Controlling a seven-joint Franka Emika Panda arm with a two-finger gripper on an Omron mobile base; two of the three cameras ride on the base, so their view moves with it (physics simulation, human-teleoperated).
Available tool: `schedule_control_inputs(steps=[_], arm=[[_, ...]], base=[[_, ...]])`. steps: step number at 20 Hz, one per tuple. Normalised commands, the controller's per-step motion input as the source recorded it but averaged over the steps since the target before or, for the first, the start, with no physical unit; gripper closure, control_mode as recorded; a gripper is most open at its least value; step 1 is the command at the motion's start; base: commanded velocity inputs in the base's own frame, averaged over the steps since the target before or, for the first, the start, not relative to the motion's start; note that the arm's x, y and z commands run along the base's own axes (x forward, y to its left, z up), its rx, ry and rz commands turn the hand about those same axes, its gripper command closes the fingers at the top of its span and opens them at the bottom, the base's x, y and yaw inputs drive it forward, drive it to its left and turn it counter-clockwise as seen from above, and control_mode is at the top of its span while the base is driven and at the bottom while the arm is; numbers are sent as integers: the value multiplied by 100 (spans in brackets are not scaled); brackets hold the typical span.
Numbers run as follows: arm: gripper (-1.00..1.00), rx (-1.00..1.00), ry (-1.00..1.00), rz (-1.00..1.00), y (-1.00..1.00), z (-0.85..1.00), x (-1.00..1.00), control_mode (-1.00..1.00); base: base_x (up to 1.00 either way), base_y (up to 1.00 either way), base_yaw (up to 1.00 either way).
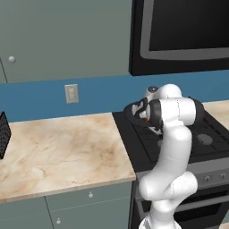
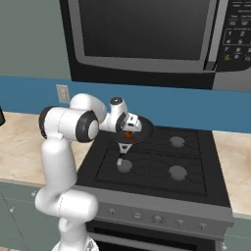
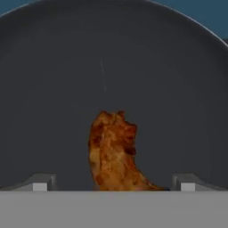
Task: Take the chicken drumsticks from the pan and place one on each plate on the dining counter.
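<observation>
- Left of the stove (image 1: pixel 147 147), a beige marble worktop (image 1: pixel 58 147) runs along over grey-green cabinet drawers (image 1: pixel 89 197) with small round knobs.
- At the far left edge of that worktop, well apart from the stove, part of a dark mesh object (image 1: pixel 3 134) stands; too little shows to say what it is.
- On the blue wall strip behind the worktop, left of the stove, sits a pale wall socket (image 1: pixel 71 93).
- Above the stove hangs a black microwave (image 2: pixel 147 34) with a button panel on its right side.
- On the stove's back left burner rests the pan (image 2: pixel 142 131), round, shallow and black, with its short handle (image 2: pixel 124 149) pointing toward the stove's front.
- Inside the pan lies one chicken drumstick (image 3: pixel 113 151), reddish-brown to orange, seen close up from the hand camera against the dark pan floor; from the base cameras it shows as a small orange spot beside the hand.
- Over the pan, the white arm (image 1: pixel 172 156) bends up from in front of the stove and reaches down into it.
- The gripper (image 3: pixel 113 185) hangs just above the pan floor with its two fingers spread wide apart, one on each side of the drumstick's lower end; whether either fingertip (image 3: pixel 40 185) touches the meat cannot be told.
- Right of the stove, another stretch of marble worktop (image 2: pixel 240 162) carries on.
</observation>
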Motion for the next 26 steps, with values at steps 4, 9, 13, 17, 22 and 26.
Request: schedule_control_inputs(steps=[4,9,13,17,22,26], arm=[[-100,-8,4,13,-12,-49,58,-100],[-100,-8,6,9,-3,-52,24,-100],[-100,-2,9,0,0,-56,0,-100],[100,0,13,-1,0,-54,-32,-100],[100,0,5,-3,0,-54,-50,-100],[100,0,1,-1,0,-53,-25,-100]], base=[[0,0,0],[0,0,0],[0,0,0],[0,0,0],[0,0,0],[0,0,0]])
